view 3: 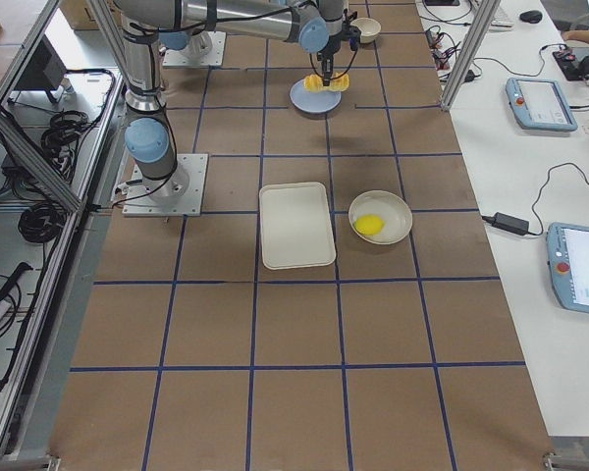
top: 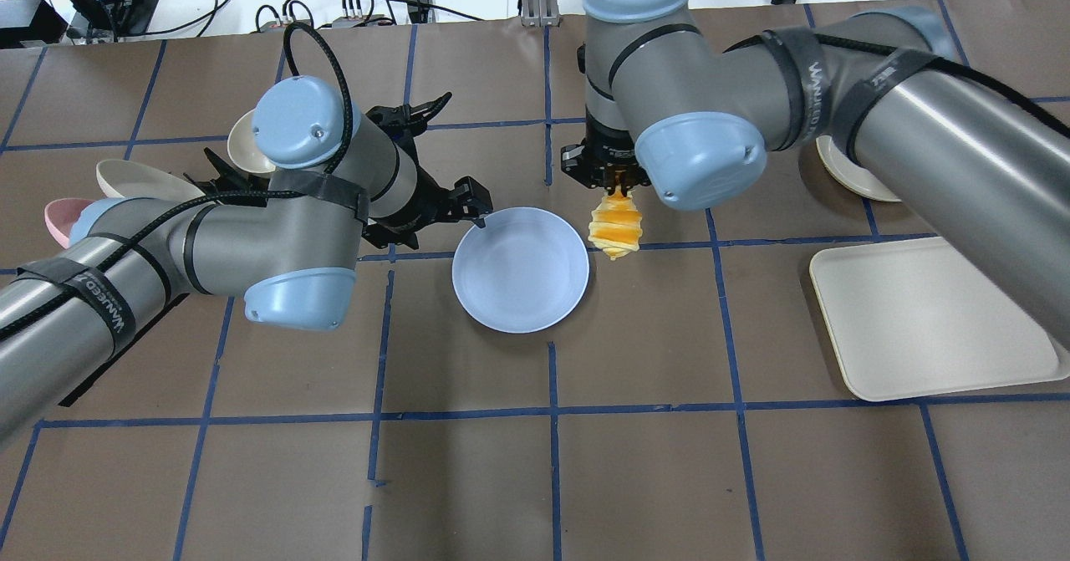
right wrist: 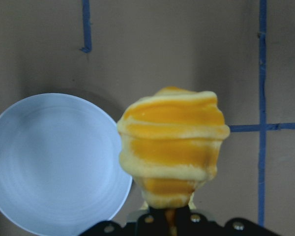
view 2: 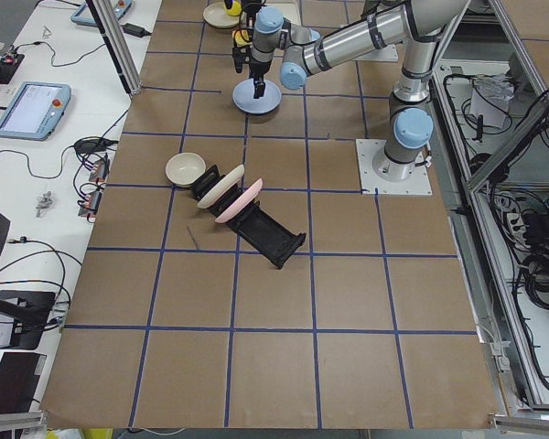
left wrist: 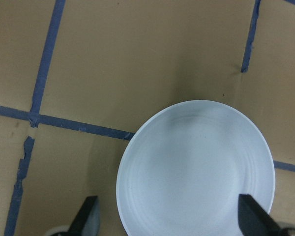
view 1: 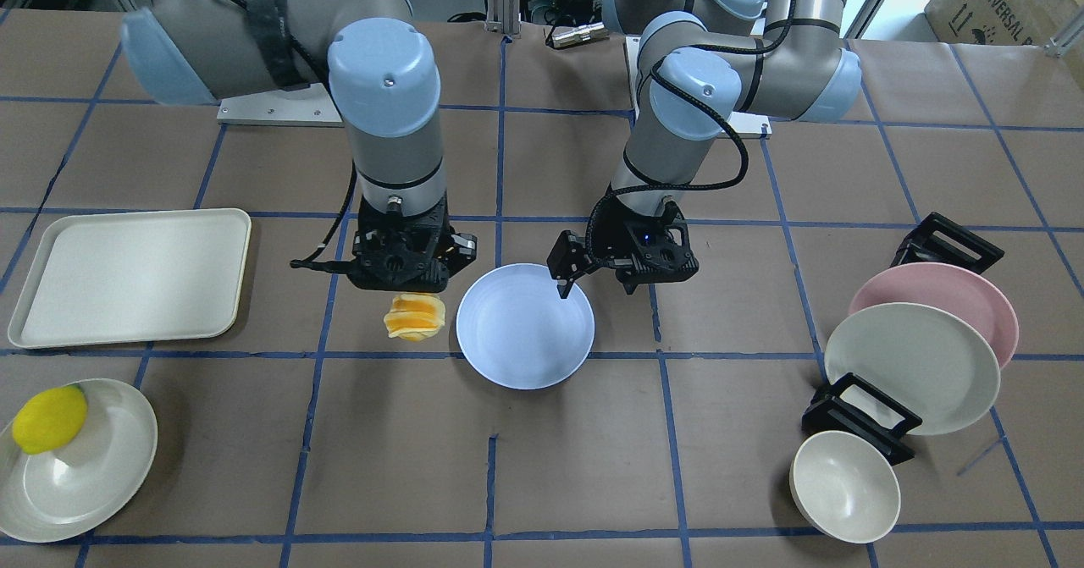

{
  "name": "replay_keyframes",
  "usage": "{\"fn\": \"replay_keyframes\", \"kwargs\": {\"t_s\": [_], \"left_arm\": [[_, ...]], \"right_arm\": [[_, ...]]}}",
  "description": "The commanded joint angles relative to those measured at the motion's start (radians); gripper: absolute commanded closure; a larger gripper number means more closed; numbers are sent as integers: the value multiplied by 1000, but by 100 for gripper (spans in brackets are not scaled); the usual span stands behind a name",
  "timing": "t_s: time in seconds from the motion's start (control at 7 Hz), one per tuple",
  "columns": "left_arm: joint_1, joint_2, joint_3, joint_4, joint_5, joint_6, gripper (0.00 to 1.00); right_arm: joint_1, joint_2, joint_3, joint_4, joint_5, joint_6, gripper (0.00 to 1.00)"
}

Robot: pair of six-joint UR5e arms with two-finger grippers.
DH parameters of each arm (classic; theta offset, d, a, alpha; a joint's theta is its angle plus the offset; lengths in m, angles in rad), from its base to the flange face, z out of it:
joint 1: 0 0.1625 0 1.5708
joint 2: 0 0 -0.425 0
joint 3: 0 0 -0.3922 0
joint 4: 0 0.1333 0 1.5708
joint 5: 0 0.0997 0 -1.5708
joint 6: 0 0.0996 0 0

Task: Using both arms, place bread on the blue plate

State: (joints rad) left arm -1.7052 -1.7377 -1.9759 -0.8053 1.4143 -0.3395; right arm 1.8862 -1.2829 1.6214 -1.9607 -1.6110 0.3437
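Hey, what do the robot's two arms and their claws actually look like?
Both the left arm and right arm are metallic grey tubes with rounded light-blue joint caps, wrapped in black straps bearing white lettering. Black cables run along each. The left claw and right claw are black, angular and two-fingered.
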Motion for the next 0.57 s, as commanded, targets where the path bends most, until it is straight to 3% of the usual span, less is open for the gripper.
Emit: {"fn": "replay_keyframes", "kwargs": {"t_s": [0.0, 0.43], "left_arm": [[21, 21, 83, -168, 8, 162, 0], [45, 18, 170, -290, 44, 220, 0]], "right_arm": [[101, 83, -1, -99, -10, 110, 84], [125, 138, 8, -102, 20, 97, 85]]}}
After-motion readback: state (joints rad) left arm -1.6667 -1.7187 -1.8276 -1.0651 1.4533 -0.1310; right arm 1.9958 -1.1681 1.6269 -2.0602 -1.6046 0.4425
